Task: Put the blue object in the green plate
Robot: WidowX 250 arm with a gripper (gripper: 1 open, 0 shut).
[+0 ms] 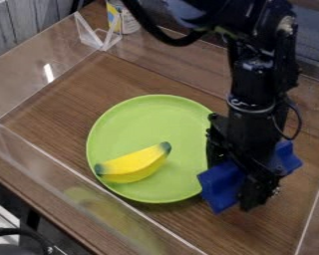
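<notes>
The blue object (221, 189) is a dark blue block, tilted, with its lower end by the plate's right rim and its other end (285, 159) showing behind the black fingers. My gripper (250, 187) points straight down and is shut across the block's middle, holding it just above the wooden table. The green plate (143, 118) lies directly left of the gripper, round and lime green. Whether the block overlaps the rim I cannot tell.
A yellow banana (136, 164) lies in the front part of the plate. Clear plastic walls (36, 174) ring the wooden table. A clear stand (96, 35) and a bottle (120, 15) sit at the back left.
</notes>
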